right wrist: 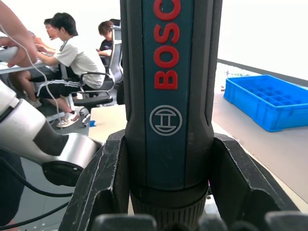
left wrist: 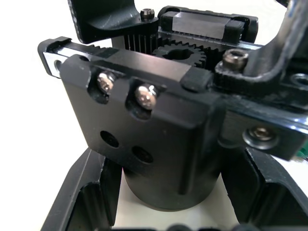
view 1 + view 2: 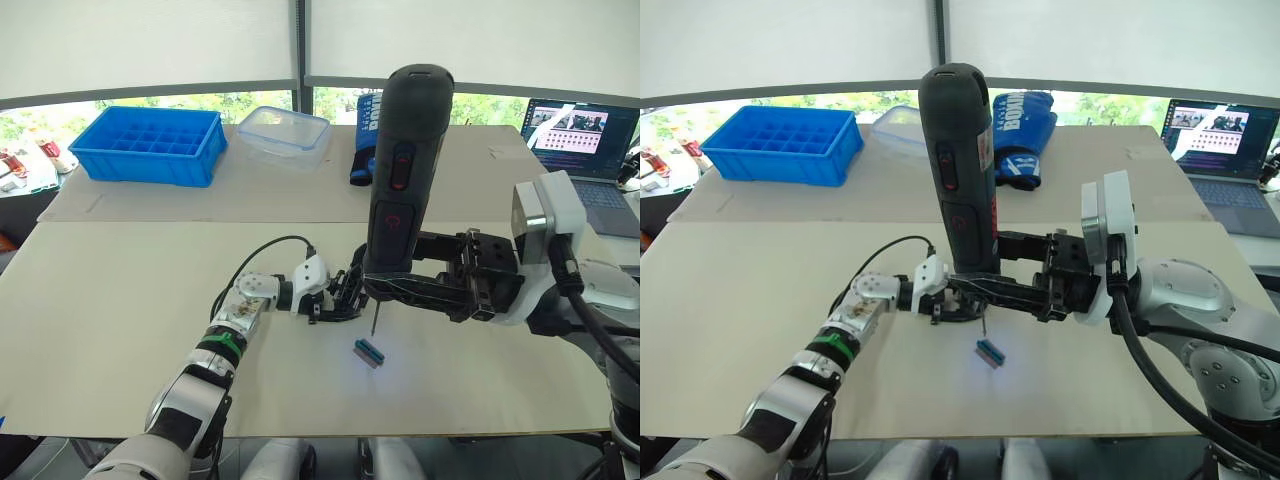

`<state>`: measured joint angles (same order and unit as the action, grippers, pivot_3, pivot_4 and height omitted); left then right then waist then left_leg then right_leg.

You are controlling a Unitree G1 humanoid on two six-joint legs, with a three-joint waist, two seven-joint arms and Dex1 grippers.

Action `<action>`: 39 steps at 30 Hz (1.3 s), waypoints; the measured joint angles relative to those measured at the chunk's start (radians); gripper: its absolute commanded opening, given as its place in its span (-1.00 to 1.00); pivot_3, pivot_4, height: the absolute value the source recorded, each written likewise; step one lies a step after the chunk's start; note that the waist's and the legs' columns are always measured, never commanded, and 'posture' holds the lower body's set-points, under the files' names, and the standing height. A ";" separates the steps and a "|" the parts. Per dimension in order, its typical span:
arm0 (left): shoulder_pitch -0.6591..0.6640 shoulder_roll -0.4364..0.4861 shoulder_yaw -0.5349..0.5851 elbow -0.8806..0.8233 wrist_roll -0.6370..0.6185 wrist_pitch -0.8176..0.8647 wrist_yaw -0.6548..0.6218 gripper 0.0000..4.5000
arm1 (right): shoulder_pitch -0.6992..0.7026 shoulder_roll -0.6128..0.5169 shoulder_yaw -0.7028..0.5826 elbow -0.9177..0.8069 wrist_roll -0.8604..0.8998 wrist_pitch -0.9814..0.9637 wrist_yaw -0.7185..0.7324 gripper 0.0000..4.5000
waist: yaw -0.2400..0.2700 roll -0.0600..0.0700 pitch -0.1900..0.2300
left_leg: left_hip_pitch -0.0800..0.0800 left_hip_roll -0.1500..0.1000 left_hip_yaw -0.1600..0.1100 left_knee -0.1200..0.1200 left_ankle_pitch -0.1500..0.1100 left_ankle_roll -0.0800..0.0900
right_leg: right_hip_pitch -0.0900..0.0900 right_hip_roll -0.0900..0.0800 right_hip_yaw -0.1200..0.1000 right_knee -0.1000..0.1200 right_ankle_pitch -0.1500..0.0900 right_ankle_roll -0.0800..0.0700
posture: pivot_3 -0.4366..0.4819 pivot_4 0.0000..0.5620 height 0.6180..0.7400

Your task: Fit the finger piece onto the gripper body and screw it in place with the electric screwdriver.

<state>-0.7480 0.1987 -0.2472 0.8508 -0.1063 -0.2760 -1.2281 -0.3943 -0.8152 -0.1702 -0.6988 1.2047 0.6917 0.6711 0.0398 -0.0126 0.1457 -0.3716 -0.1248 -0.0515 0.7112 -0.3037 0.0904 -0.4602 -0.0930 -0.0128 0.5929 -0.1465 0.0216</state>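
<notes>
Gripped at its lower barrel, the screwdriver is being held upright between the two black fingers of the right gripper, which are closed against its sides. Its thin bit is being pointed down at the table, just beyond those fingertips, with a bluish-white glow being cast on the surface under it.

Going from left to right, the left gripper is being held low over the table, its fingers opening on either side of the round base of the body. In the left wrist view the body's toothed rail and gear are being shown on top, and two silver screw heads are seated in its front block above two open holes. Whether the finger piece is mounted on the body cannot be told.

Just past the left fingertips, the right fingertips and the screwdriver bit are being kept close beside the body. A small green-and-brown block is lying on the table just below the bit's tip, apart from both grippers.

Well beyond the fingers, a blue tray, a clear tub and a blue boxing glove are lying along the far side of the table, and a laptop is standing open at the far right.
</notes>
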 measured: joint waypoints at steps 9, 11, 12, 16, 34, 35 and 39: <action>0.195 0.042 0.032 -0.281 -0.001 0.062 0.091 1.00 | -0.095 0.027 0.025 0.019 0.036 0.001 -0.082 -0.15 | -0.014 0.000 0.000 | 0.001 0.001 0.000 0.000 0.000 0.000 | 0.000 0.000 0.003 0.001 0.000 0.000 | -0.05 -0.47 1.00; 0.270 0.054 0.038 -0.396 -0.006 0.112 0.135 1.00 | -0.130 0.042 0.043 0.032 0.037 0.002 -0.091 -0.15 | -0.016 0.000 0.000 | 0.001 0.001 0.000 0.000 0.000 0.000 | 0.000 0.000 0.003 0.001 0.000 0.000 | -0.05 -0.47 1.00; 0.306 0.055 0.041 -0.449 -0.009 0.141 0.165 1.00 | -0.155 0.053 0.052 0.041 0.040 0.009 -0.099 -0.15 | -0.018 0.000 0.000 | 0.001 0.001 0.000 0.000 0.000 0.000 | 0.000 0.000 0.003 0.001 0.000 0.000 | -0.05 -0.47 1.00; 0.364 0.052 0.046 -0.544 -0.009 0.213 0.262 1.00 | -0.242 0.099 0.099 0.097 0.029 0.029 -0.118 -0.15 | -0.016 0.000 0.000 | 0.002 0.001 0.000 0.000 0.001 -0.002 | 0.001 0.001 0.003 0.002 0.000 0.000 | -0.05 -0.47 1.00; 0.351 0.021 0.030 -0.554 0.009 0.256 0.378 0.02 | -0.359 0.243 0.263 0.238 -0.297 0.019 -0.004 -0.15 | -0.018 0.001 0.000 | 0.002 0.000 0.001 0.000 0.001 -0.002 | 0.000 0.002 -0.001 0.002 0.000 0.000 | -0.05 -0.47 1.00; 0.346 0.021 0.030 -0.548 0.009 0.255 0.375 0.02 | -0.359 0.246 0.269 0.242 -0.323 0.011 0.008 -0.15 | -0.018 0.001 0.000 | 0.002 0.000 0.001 0.000 0.001 -0.002 | 0.000 0.002 -0.001 0.002 0.000 0.000 | -0.05 -0.47 1.00; 0.330 0.021 0.030 -0.528 0.006 0.254 0.372 0.02 | -0.359 0.261 0.278 0.257 -0.375 -0.006 0.043 -0.15 | -0.018 0.001 0.000 | 0.002 0.000 0.001 0.000 0.002 -0.003 | 0.000 0.002 -0.001 0.002 0.000 0.000 | -0.05 -0.47 1.00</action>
<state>-0.4183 0.2198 -0.2170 0.3232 -0.0999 -0.0222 -0.8564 -0.7533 -0.5545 0.1074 -0.4413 0.8300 0.6855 0.7140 0.0217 -0.0119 0.1455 -0.3697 -0.1249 -0.0509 0.7111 -0.3020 0.0874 -0.4603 -0.0910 -0.0138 0.5953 -0.1463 0.0215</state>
